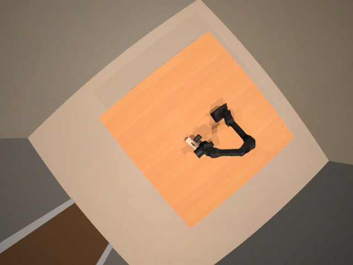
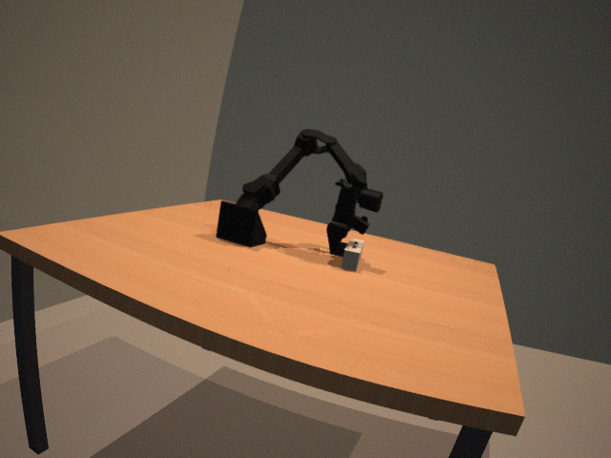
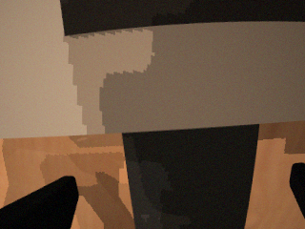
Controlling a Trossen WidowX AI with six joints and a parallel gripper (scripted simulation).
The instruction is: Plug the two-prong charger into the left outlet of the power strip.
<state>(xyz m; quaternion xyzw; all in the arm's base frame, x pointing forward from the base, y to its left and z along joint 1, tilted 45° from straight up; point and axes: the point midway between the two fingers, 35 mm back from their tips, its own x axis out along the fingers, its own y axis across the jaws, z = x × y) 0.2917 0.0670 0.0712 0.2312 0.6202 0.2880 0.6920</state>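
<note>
The power strip (image 1: 189,141) (image 2: 350,260) (image 3: 33,72) is a pale block standing on the table, with dark marks on its top; in the wrist view a dark bar crosses it. A dark block, seemingly the charger (image 3: 191,181), lies against the strip's near edge in the wrist view. Its prongs are not visible, and I cannot tell whether they are in an outlet. My gripper (image 2: 337,250) (image 3: 184,182) is open and low beside the strip. Its fingers stand on either side of the dark block, with a gap on each side. The arm hides the charger in the top view.
The wooden table (image 1: 159,94) (image 2: 246,305) carries the strip and the arm. The arm's base (image 1: 219,113) (image 2: 240,224) stands some way from the strip, and the arm arches over from it. Shadows fall around the strip.
</note>
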